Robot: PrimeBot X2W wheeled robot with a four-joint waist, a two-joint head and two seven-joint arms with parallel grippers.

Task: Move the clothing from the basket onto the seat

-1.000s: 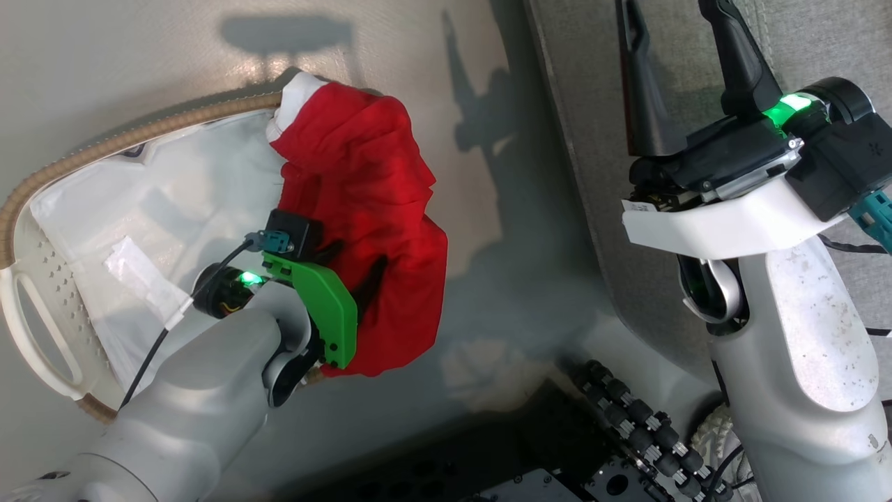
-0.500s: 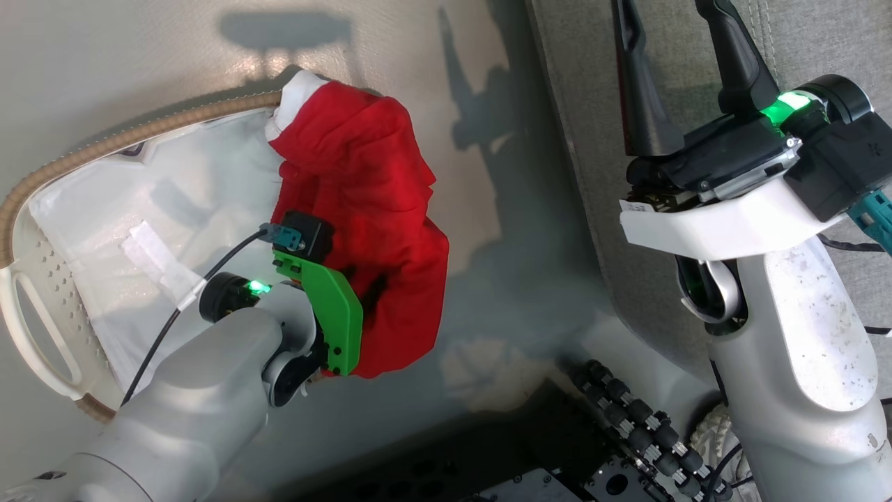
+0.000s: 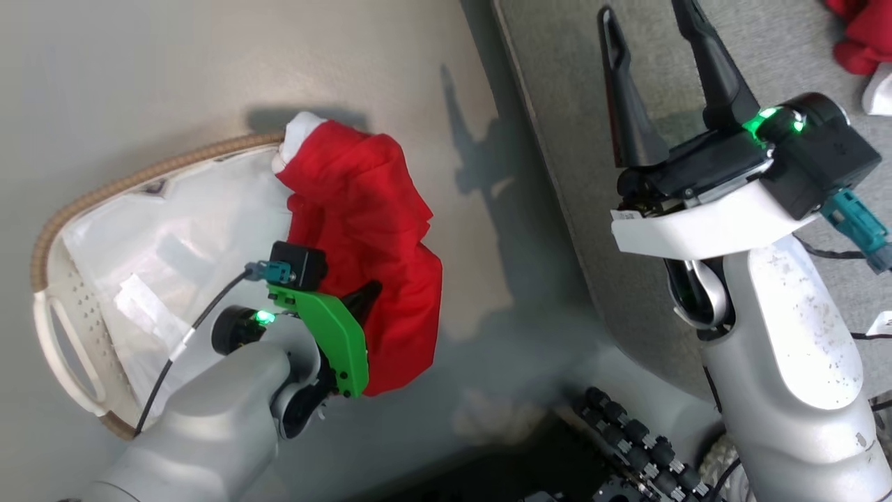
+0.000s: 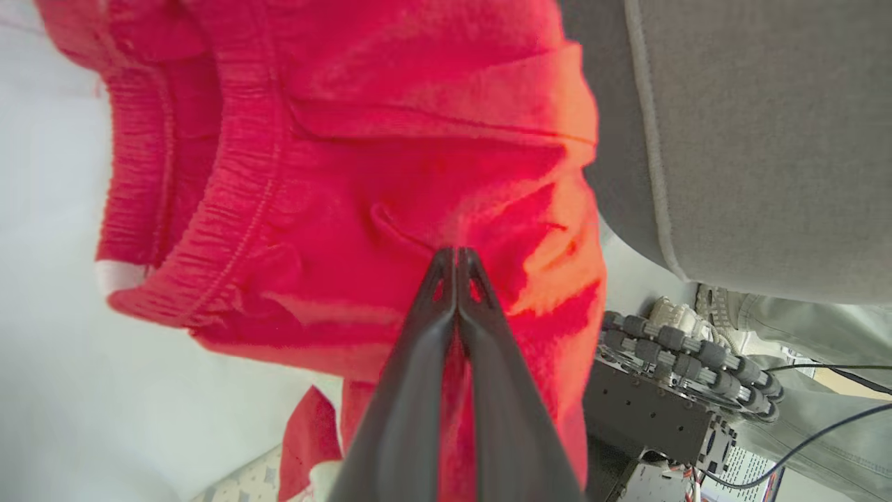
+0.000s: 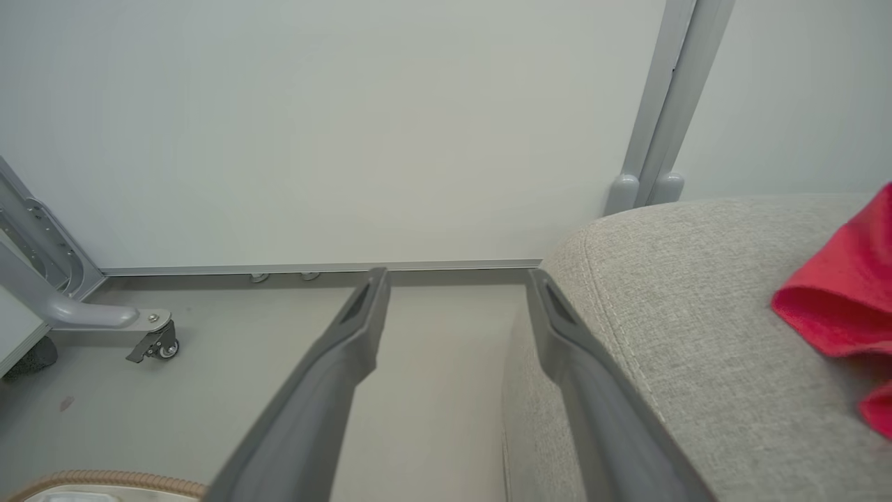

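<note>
A red piece of clothing (image 3: 362,230) hangs over the right rim of the white basket (image 3: 139,174), spilling onto the floor side. My left gripper (image 3: 369,293) is shut on a fold of this clothing (image 4: 390,174); in the left wrist view its tips (image 4: 456,252) pinch the red fabric. The grey seat (image 3: 557,70) lies to the right, its rounded edge (image 4: 752,139) close to the garment. My right gripper (image 3: 644,10) hovers open over the seat's edge (image 5: 697,314), with nothing between its fingers (image 5: 456,275). Another red garment (image 3: 860,35) rests on the seat (image 5: 843,293).
The basket's white liner (image 3: 174,265) is bare on the left. My base with black rollers (image 3: 627,439) sits below between basket and seat. A pale wall and a grey caster leg (image 5: 150,335) stand beyond the floor strip. Cables (image 4: 822,432) trail by the base.
My left gripper's fingers have closed on the red fabric. The head camera has shifted, so the picture now takes in more of the seat. The right gripper stays open.
</note>
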